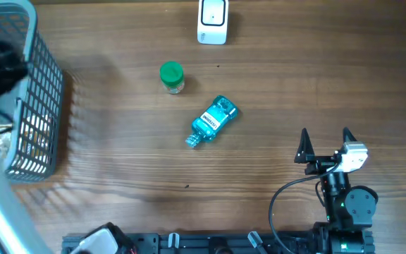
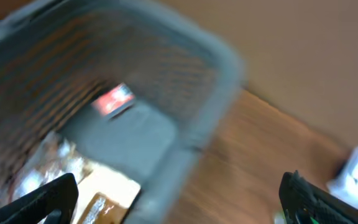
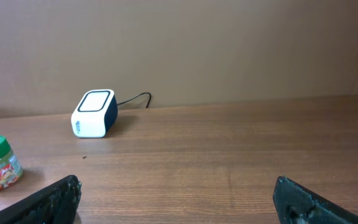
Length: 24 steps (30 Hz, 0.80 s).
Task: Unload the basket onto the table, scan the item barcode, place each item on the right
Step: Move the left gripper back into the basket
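At the centre of the wooden counter point(image 1: 294, 77), a teal mouthwash bottle point(image 1: 213, 121) lies on its side, just below a green-lidded jar point(image 1: 171, 77) and well short of the white barcode scanner point(image 1: 212, 20) at top. The right fingers point(image 1: 304, 147) stand spread at lower right; the left fingers point(image 2: 42, 200) gape wide over the grey basket point(image 1: 37, 106) at far left.

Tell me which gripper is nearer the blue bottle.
Right. The right gripper sits right of the blue bottle, nearer the robot; the left gripper hangs farther off, over the basket.
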Tool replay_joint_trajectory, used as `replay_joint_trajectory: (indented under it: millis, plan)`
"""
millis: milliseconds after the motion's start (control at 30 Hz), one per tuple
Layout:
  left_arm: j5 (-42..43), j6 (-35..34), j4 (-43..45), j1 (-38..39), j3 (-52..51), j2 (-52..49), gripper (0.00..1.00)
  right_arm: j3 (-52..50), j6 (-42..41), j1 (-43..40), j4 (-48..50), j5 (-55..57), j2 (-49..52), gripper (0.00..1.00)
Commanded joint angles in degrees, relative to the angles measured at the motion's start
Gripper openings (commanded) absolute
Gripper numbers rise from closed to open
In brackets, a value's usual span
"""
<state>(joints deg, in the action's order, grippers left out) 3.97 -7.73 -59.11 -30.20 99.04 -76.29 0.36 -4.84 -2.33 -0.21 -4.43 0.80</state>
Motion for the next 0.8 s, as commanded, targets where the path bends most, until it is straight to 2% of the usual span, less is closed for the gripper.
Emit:
replay_joint_trajectory:
  millis: [0, 133, 267, 467, 767]
  plan:
    - [6.4, -8.15, 0.81, -9.49, -0.74, -6.69, 1.0, -0.02, 0.33, -0.15, 0.17, 0.59, 0.0, 1.0]
    - [1.62, -11.04, 4.26, -9.79, -0.79, -15.89, 1.0, -0.02, 0.35, -0.15, 0.17, 0.59, 0.0, 1.0]
    - [-2.32, -14.97, 12.74, -9.01, -0.79, -26.56, 1.0, 0.0, 0.33, -0.15, 0.17, 0.57, 0.0, 1.0]
    - [-9.46, -15.47, 23.47, -6.51, -0.79, -40.85, 1.0, 0.0, 0.33, -0.15, 0.17, 0.59, 0.0, 1.0]
    - [-16.61, -17.29, 35.87, -2.6, -0.79, -49.9, 1.0, 0.0, 0.33, -0.15, 0.17, 0.59, 0.0, 1.0]
